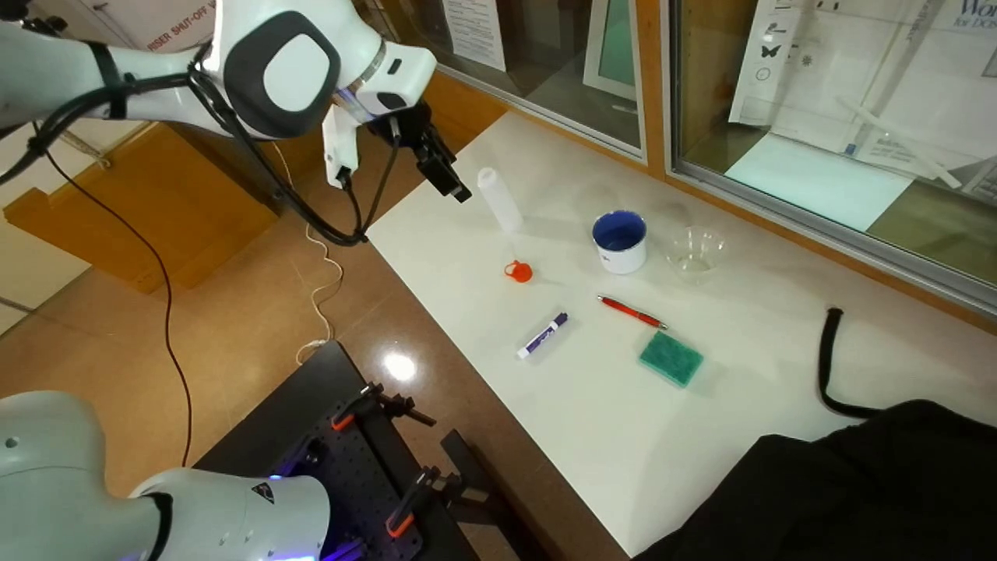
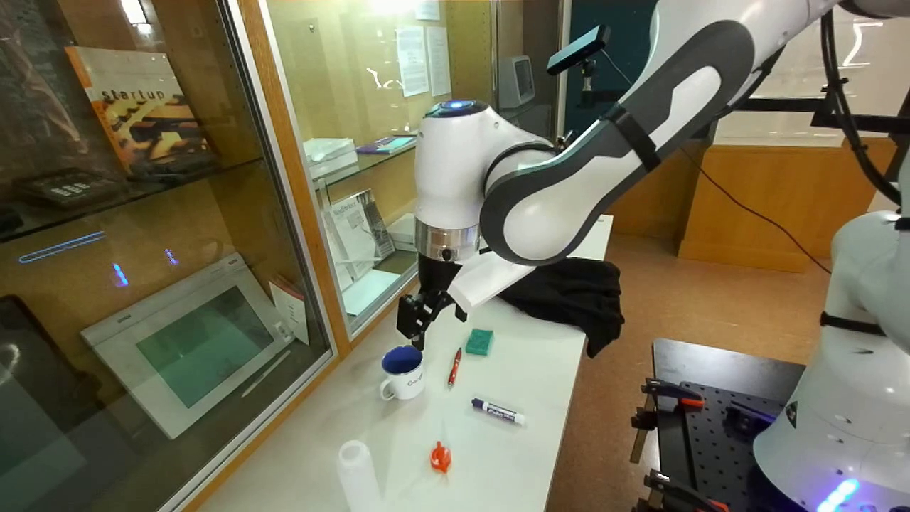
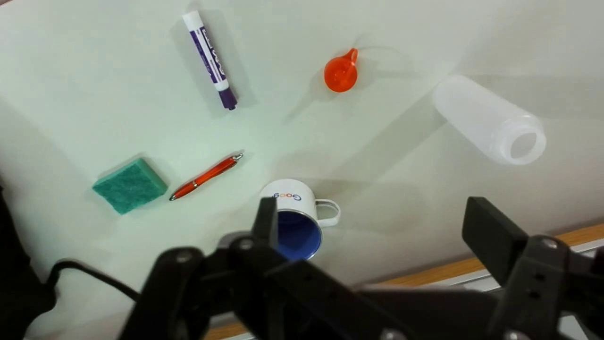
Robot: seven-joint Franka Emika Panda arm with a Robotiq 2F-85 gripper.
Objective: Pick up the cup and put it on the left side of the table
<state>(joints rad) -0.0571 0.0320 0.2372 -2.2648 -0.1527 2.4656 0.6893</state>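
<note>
The claw (image 3: 372, 212), wide apart and empty, hangs above the table (image 1: 607, 436), where the cup (image 3: 298, 217) stands near a red pen (image 3: 206, 177). Off-centre descent could catch the cup's rim, tipping it.

Glare spots the floor (image 1: 366, 312); soft shadows cross the table (image 3: 141, 71).

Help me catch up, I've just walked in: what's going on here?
A robot arm hangs over the white table, its gripper open and holding nothing. The cup stands upright on the table, not yet picked up; moving it to the left side is the job. Nearby lie a green sponge, a red pen and a purple marker.
</note>
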